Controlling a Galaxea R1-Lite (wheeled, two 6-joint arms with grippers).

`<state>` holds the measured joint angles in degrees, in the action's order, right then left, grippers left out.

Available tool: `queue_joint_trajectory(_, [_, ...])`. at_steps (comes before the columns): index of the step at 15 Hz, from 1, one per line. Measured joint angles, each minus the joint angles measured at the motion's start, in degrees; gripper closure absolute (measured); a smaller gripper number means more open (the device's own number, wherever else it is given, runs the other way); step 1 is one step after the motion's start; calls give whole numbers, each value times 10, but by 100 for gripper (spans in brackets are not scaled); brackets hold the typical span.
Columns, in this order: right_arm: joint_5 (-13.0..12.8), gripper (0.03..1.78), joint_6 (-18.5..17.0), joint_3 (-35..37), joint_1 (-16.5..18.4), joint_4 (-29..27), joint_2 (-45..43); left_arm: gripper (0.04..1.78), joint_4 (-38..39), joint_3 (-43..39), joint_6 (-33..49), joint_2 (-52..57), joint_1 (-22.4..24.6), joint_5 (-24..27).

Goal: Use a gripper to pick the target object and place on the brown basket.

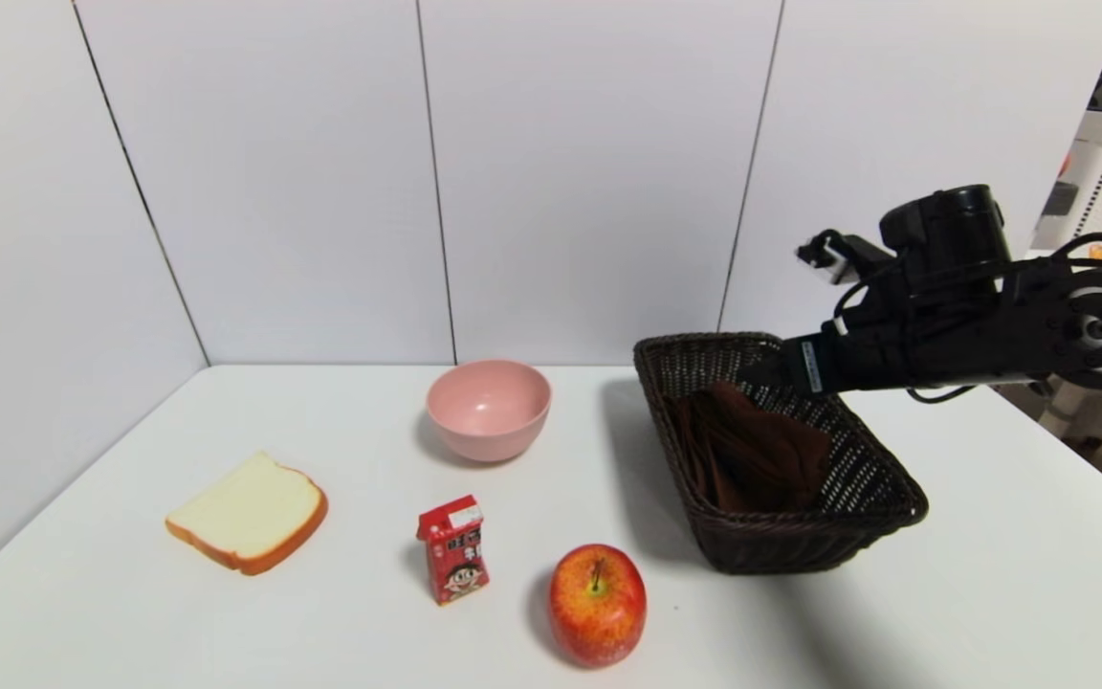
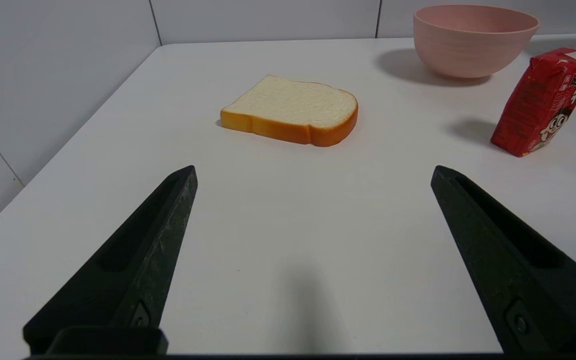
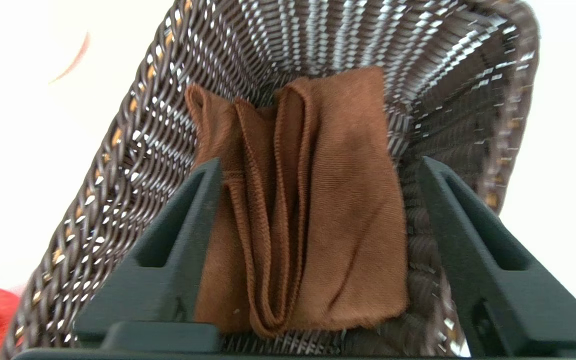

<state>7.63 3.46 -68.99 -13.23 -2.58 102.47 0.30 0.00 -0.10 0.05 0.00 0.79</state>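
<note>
Right arm (image 1: 991, 335): matte black housings, one round black joint cap on top, a grey-ringed circular joint at the right, looped black cables, a white connector, a small pale label. Both grippers (image 3: 318, 165) (image 2: 313, 170): black tapering wedge fingers, each with a recessed slot and a screw.

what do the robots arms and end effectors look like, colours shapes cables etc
The right arm is black, with a round black joint housing, looped black cables and a small pale label near the wrist. The right end effector has two matte dark wedge-shaped fingers with recessed slots. The left end effector has matching black tapered fingers.
</note>
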Motion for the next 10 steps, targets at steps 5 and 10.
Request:
queue_joint_trajectory(5, [4, 26, 3, 21, 41, -5, -115, 13, 0, 0, 0, 0, 0, 0])
queue_joint_trajectory(10, [8, 19, 6, 160, 84, 1, -332, 13, 0, 0, 0, 0, 0, 0])
